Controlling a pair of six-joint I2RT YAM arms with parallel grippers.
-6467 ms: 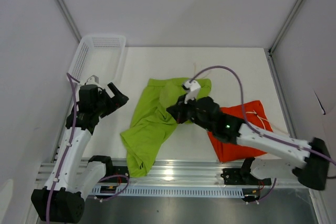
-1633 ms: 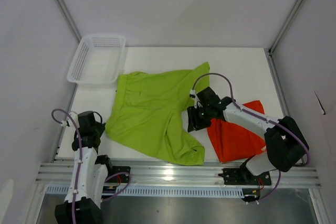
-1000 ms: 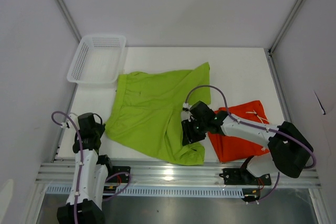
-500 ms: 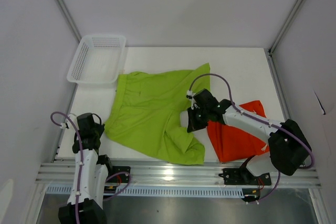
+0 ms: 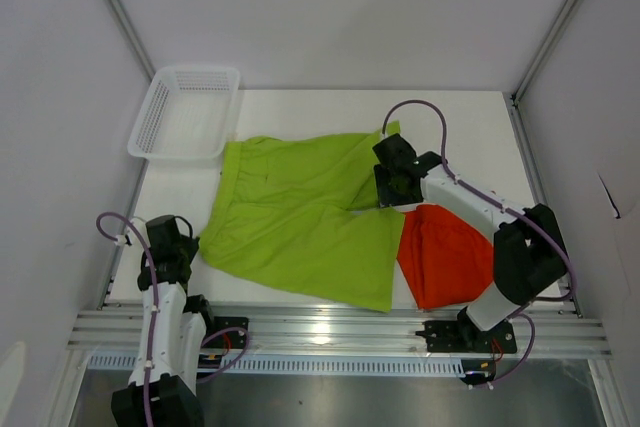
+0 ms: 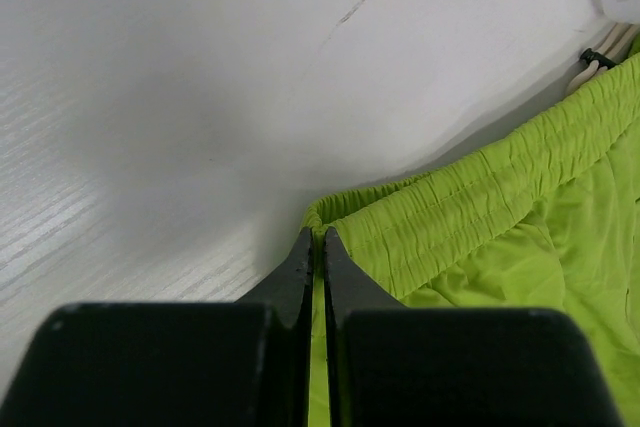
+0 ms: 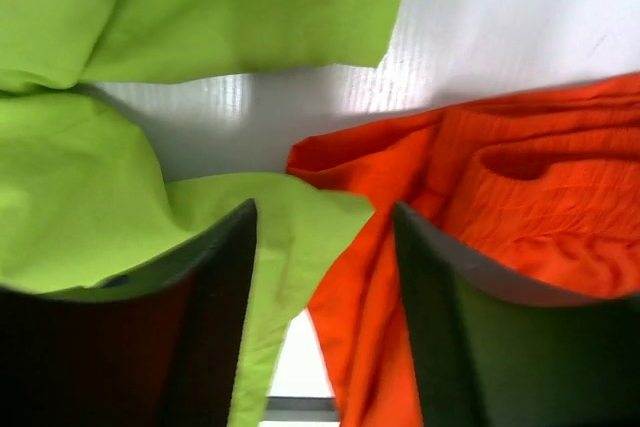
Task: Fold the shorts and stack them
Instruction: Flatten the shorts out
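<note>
The lime green shorts (image 5: 290, 217) lie spread nearly flat in the middle of the table, waistband to the left. My left gripper (image 5: 190, 245) is shut on the waistband's near-left corner; in the left wrist view the gripper (image 6: 318, 239) pinches the gathered green shorts (image 6: 480, 207) between its black fingers. White drawstrings (image 6: 600, 47) show at that view's top right. The orange shorts (image 5: 445, 252) lie crumpled at the right, touching the green leg. My right gripper (image 5: 388, 199) hovers open over where green shorts (image 7: 100, 217) meet orange shorts (image 7: 520, 187); nothing is held in the gripper (image 7: 325, 217).
A white mesh basket (image 5: 195, 71) stands at the table's far left corner. Grey walls close in the table on three sides. A metal rail (image 5: 330, 332) with both arm bases runs along the near edge.
My right gripper drew the bunched right leg of the green shorts out flat, let it go and moved toward the back. The left gripper came down and closed on the waistband.
</note>
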